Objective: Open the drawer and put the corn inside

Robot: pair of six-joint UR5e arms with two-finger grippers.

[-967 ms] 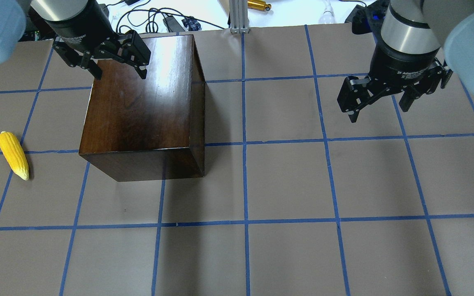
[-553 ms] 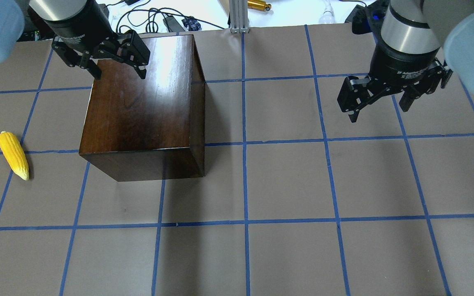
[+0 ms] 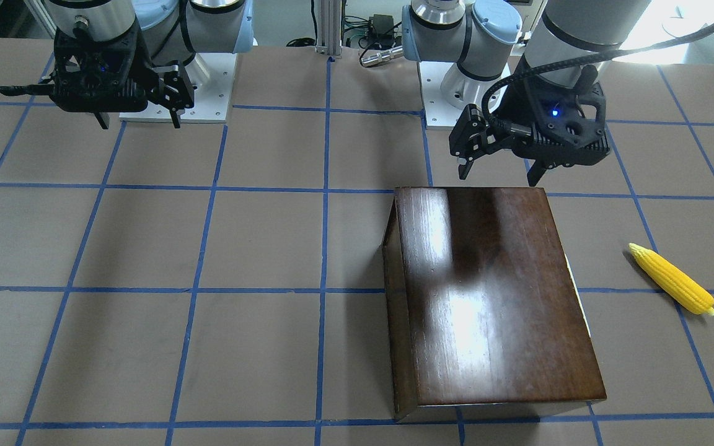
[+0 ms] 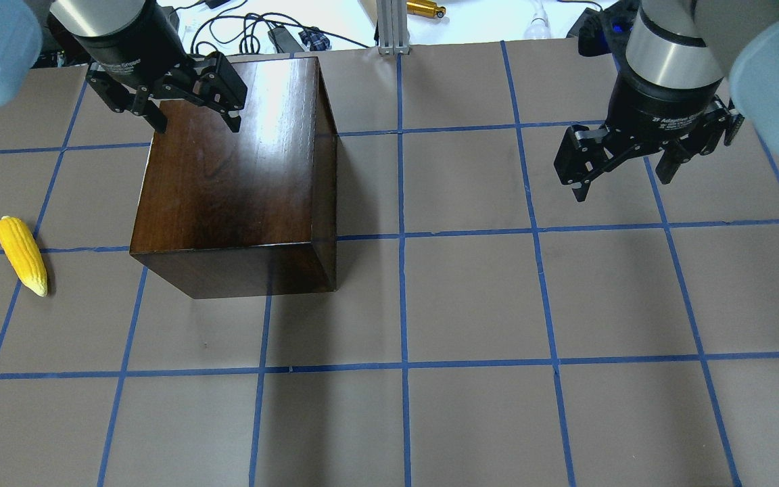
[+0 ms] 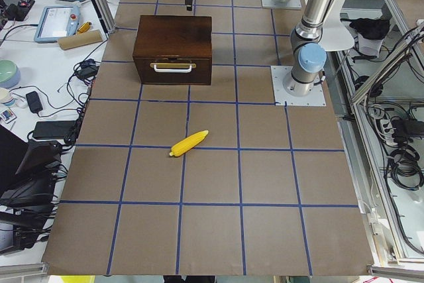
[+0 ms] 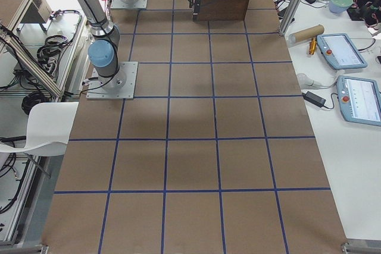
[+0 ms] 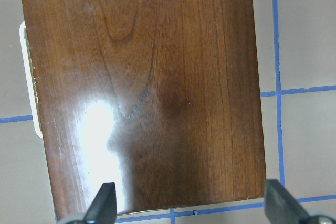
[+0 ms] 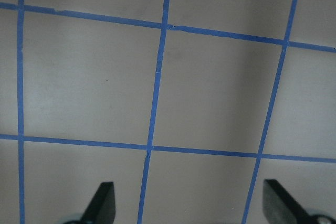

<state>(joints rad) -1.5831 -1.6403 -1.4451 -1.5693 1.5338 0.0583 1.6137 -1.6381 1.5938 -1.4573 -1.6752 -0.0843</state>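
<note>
The dark-brown wooden box stands left of the table's middle. Its drawer is shut; the front with a pale handle faces the table's left end. The handle also shows in the left wrist view. The yellow corn lies on the table left of the box, apart from it, and shows in the front-facing view. My left gripper hangs open and empty well above the box top. My right gripper hangs open and empty above bare table on the right.
The table is brown paper with a blue tape grid. Cables and a metal post sit beyond the far edge. The two arm bases stand on the robot's side.
My left gripper has stayed still above the box. The box, the corn and the right gripper have not moved.
</note>
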